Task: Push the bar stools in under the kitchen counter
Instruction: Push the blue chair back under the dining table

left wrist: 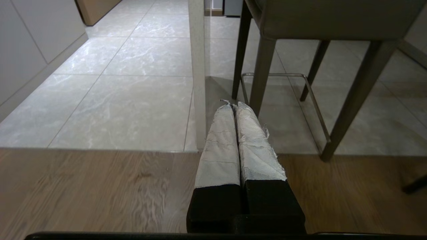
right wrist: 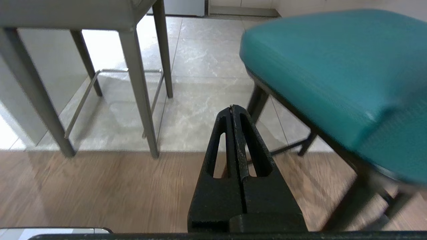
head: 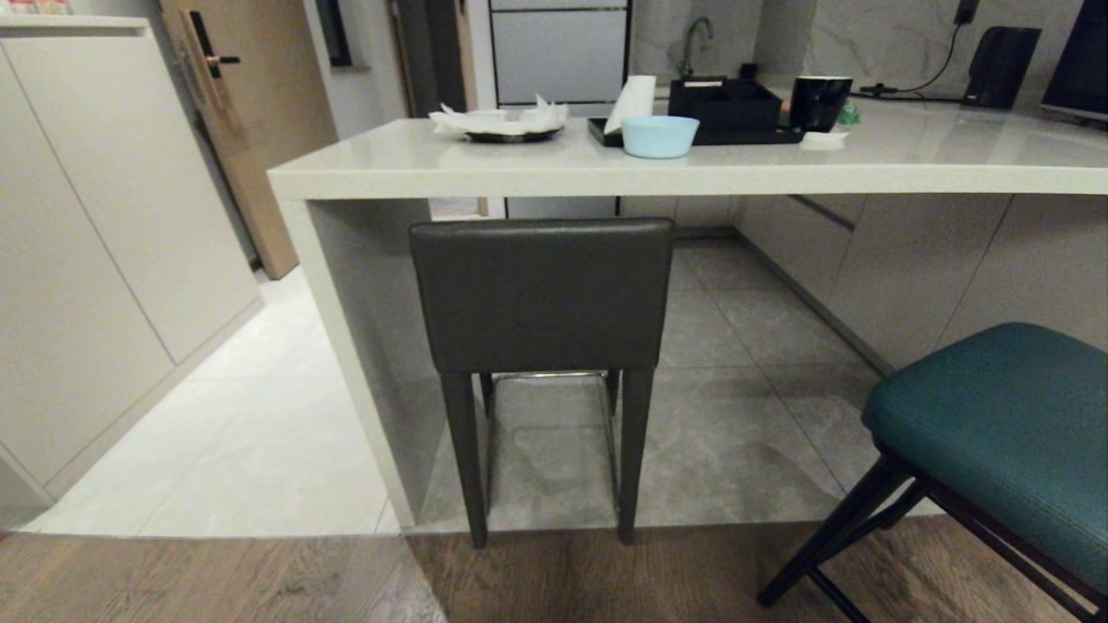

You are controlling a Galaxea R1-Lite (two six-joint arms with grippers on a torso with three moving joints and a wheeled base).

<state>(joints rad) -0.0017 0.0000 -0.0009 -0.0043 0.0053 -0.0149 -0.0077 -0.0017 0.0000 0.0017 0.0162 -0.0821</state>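
Note:
The dark grey bar stool (head: 542,294) stands at the front edge of the kitchen counter (head: 692,164), its square back just below the counter's thick edge and its rear legs at the line where tile meets wood. The teal bar stool (head: 1004,424) stands further out on the wood floor at the right. Neither arm shows in the head view. My left gripper (left wrist: 233,104) is shut, wrapped in white tape, low over the wood floor before the grey stool's legs (left wrist: 262,66). My right gripper (right wrist: 232,107) is shut and empty, beside the teal stool (right wrist: 333,63).
The counter's slab side panel (head: 346,346) stands left of the grey stool. A tall beige cabinet (head: 95,225) and a wooden door (head: 251,104) are at the left. On the counter sit a blue bowl (head: 660,135), a black tray (head: 727,108) and a plate with tissues (head: 506,125).

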